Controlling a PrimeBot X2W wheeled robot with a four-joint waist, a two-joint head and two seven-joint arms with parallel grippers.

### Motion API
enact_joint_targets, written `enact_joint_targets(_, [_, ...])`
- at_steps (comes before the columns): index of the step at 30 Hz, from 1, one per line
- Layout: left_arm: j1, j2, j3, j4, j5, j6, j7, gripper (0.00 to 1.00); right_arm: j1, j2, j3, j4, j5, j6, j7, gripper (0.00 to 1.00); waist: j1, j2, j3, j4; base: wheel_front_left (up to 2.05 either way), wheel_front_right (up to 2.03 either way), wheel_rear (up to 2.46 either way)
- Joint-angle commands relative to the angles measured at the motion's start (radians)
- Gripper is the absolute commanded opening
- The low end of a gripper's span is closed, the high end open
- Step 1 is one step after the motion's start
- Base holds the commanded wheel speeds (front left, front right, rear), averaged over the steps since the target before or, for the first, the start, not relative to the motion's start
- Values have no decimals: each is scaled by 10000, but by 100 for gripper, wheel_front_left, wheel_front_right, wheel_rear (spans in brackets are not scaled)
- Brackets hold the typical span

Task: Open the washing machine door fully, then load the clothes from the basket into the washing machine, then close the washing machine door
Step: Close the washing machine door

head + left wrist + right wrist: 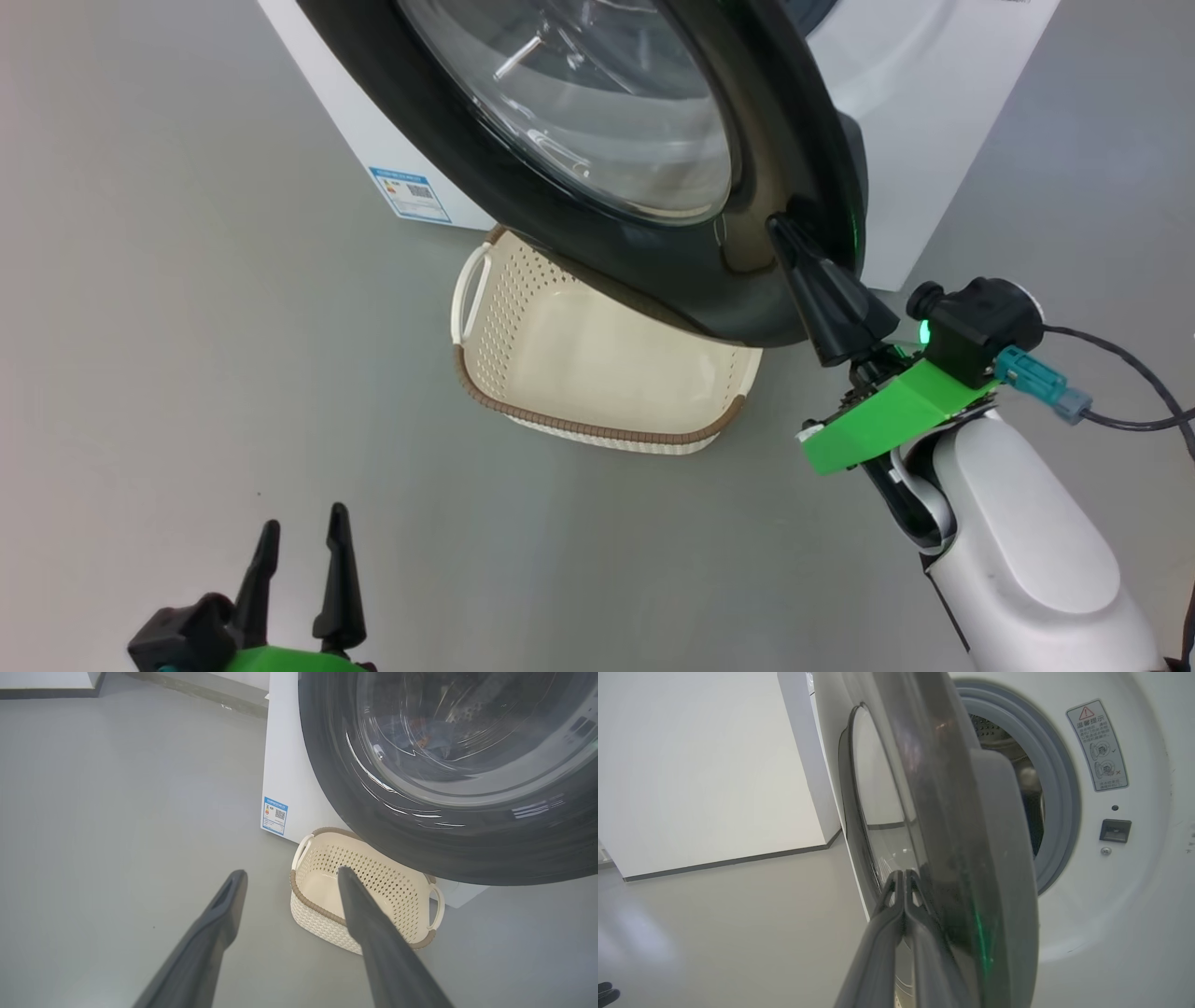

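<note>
Right gripper (903, 877): fingers pressed together, tips on the outer face of the part-open washing machine door (644, 280). Left gripper (304, 523) spread wide, holding nothing. Basket (597, 431) sits empty on floor (187, 327) beneath the door.

This looks like a robot test room or lab set up as a laundry corner: a white washing machine (924, 121) stands free on a smooth, plain grey floor (168, 355), with a blue energy label (411, 193) on its casing and a warning sticker (1098, 745) by the drum opening. Around it are flat white walls (691, 765) with a dark skirting strip (728, 861). A cream basket (597, 431) on the floor gives the laundry note, while the pale forearm (1027, 541) with its green bracket (887, 420) and loose cable (1130, 426) points to a lab.
</note>
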Motion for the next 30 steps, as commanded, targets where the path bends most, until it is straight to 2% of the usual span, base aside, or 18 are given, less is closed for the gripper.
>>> enact_joint_targets(1, [-239, 101, 239, -228, -109, 82, -65, 100, -237, 116, 33, -274, -3, 16, -48, 0, 0, 0, 103, -21, 0, 0, 0])
enact_joint_targets(30, [-966, 101, -899, -717, -810, 310, -65, 100, -2759, -1147, -604, -390, -437, 16, -48, 0, 0, 0, 2073, 535, 0, 0, 0])
